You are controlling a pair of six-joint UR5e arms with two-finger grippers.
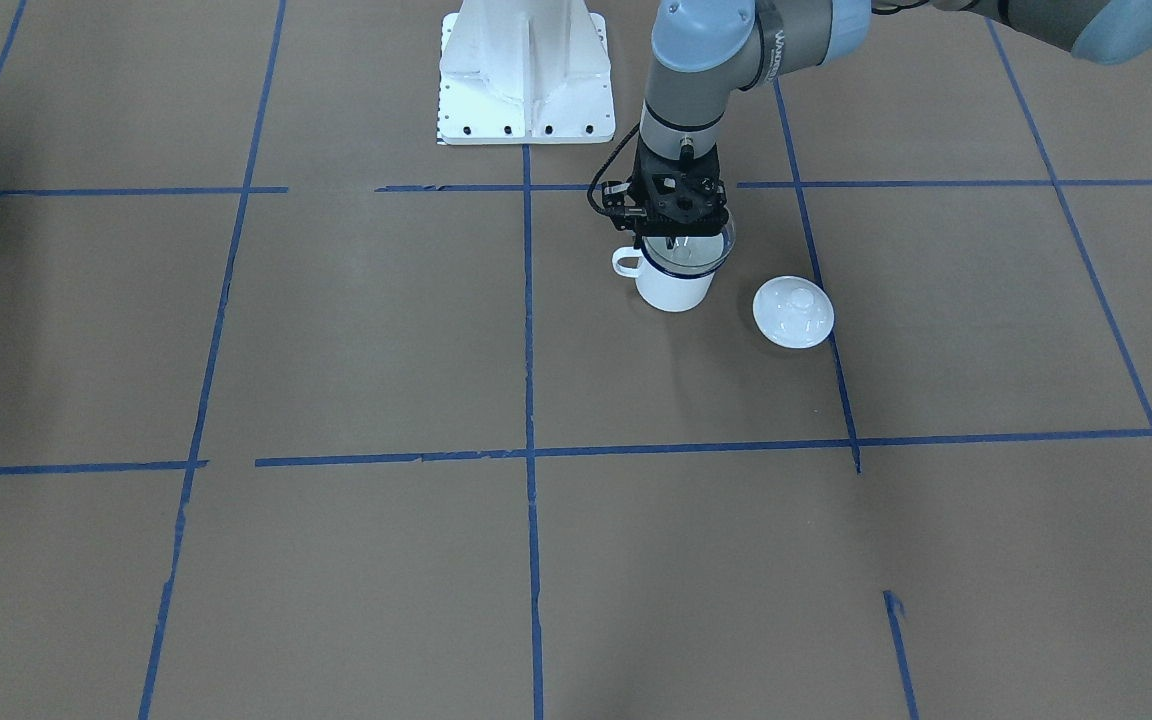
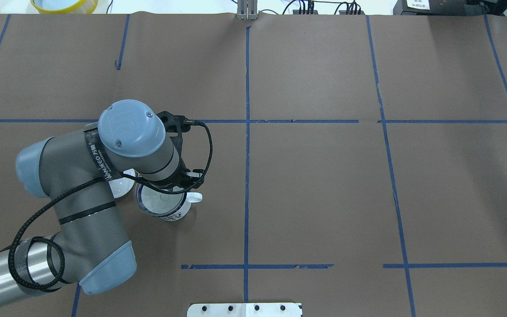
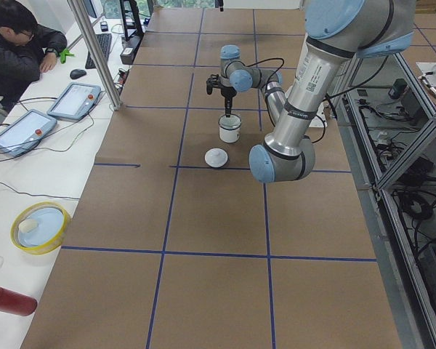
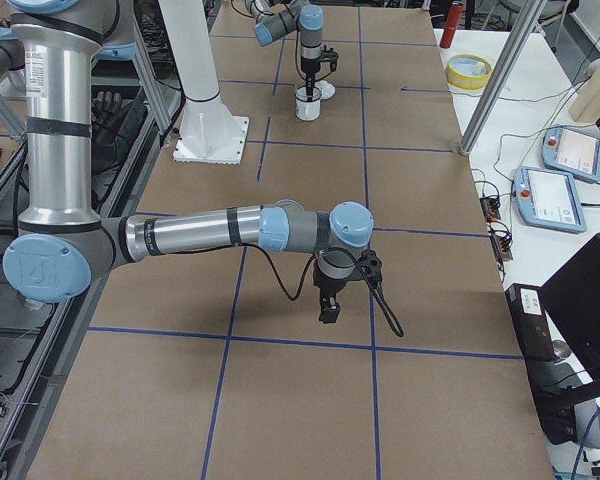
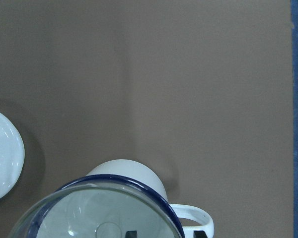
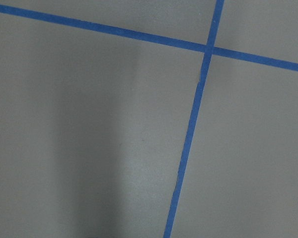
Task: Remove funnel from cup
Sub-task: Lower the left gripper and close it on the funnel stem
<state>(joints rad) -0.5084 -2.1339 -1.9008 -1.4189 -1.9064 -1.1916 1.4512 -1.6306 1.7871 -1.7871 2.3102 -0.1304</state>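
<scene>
Exterior front-facing: we're seeing the clear funnel (image 1: 712,250) sitting in the blue-rimmed cup (image 1: 674,288) under the left gripper (image 1: 679,240), and can't tell how its jaws stand.

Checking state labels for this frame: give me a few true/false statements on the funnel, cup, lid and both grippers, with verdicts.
1. The funnel sits in the cup. True.
2. The lid covers the cup. False: it lies on the table beside the cup, not touching it.
3. The left gripper is directly over the funnel. True.
4. The right gripper is also at the cup. False: it hangs over the table far from the cup.
5. The cup lies on its side. False: it stands upright.
</scene>
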